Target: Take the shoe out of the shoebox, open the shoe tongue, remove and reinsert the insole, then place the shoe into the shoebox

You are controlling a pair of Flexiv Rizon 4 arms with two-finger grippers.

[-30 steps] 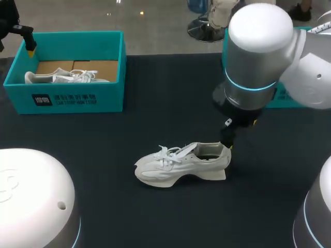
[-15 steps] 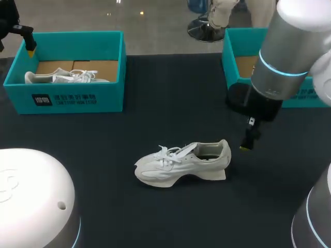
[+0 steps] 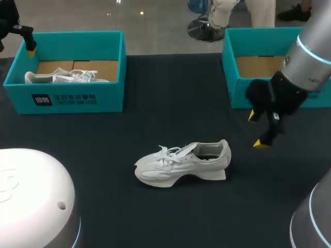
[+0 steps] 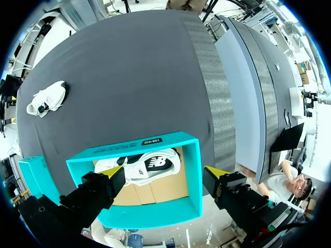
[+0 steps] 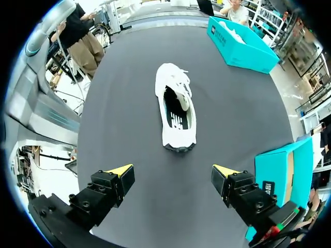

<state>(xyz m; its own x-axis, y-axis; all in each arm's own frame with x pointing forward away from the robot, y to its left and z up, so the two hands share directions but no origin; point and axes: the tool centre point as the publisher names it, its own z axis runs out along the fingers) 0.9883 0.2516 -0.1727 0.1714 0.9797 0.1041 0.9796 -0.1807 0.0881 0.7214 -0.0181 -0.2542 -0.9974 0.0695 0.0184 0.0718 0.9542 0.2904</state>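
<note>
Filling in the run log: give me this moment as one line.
shoe: upright on table | insole: in shoe | right gripper: open, beside heel, not touching | left gripper: open, above left shoebox

A dark grey table (image 3: 170, 93) carries three things. A white sneaker (image 3: 182, 161) lies on its sole just ahead of the right gripper (image 3: 256, 130), with its heel end toward the gripper and its toe pointing away. An open teal shoebox (image 3: 239, 93) stands just beside that gripper. A second teal shoebox (image 4: 119, 150) stands directly below the left gripper (image 4: 165, 174), well apart from the sneaker.
</note>
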